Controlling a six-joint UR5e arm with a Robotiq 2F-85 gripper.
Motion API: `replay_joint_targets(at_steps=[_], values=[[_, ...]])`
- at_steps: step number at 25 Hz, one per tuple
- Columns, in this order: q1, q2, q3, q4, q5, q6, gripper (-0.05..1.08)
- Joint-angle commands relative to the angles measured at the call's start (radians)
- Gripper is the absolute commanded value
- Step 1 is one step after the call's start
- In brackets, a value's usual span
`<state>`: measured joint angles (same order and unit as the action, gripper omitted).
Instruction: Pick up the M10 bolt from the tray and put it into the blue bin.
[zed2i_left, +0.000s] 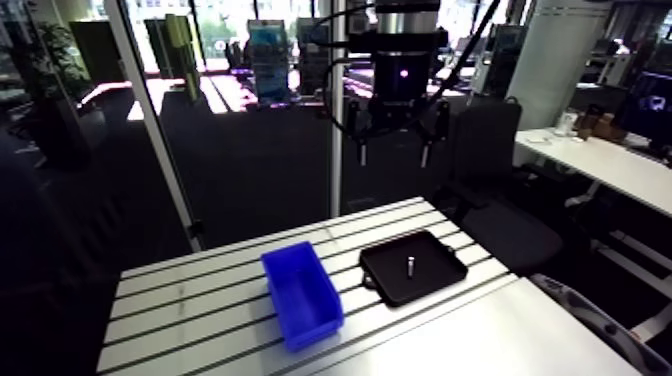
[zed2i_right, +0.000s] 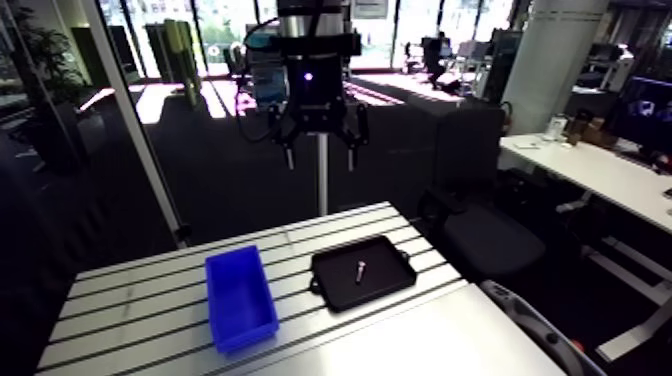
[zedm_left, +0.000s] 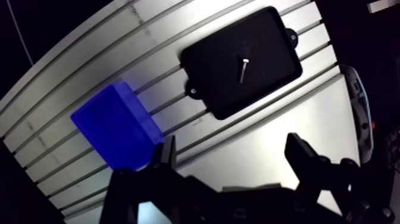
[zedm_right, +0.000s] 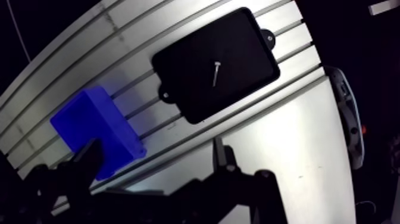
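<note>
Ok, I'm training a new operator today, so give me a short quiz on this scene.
1. Where does the M10 bolt lie?
2. True or false: the blue bin stands on the tray.
3. The fingers of the gripper are: A open, holding nothing; B shut on the bolt; C shut on the bin.
Key: 1 on the black tray; 2 false, it stands on the table beside the tray; 3 A.

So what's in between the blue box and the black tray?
Nothing. Just a bare strip of slotted table lies between the blue bin and the tray. The wrist view shows it best.
</note>
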<state>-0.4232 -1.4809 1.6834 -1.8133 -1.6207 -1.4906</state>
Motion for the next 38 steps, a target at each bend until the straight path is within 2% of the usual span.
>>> replay_joint_targets(at_steps=[1,5,6,10,14,23,28,34,38], values=[[-0.036,0.000,0.069,-0.076,0.005,0.000,0.01],[-0.069,0.003,0.121,-0.143,0.008,0.002,0.01],[-0.077,0.004,0.135,-0.159,0.014,0.002,0.01],[-0.109,0.018,0.186,-0.219,0.051,-0.003,0.01],[-0.123,0.067,0.200,-0.226,0.087,-0.040,0.01],[-0.140,0.130,0.207,-0.232,0.087,-0.081,0.02],[-0.143,0.163,0.226,-0.306,0.080,-0.098,0.02],[-0.172,0.167,0.247,-0.309,0.080,-0.090,0.02],[-0.177,0.201,0.249,-0.346,0.077,-0.093,0.02]])
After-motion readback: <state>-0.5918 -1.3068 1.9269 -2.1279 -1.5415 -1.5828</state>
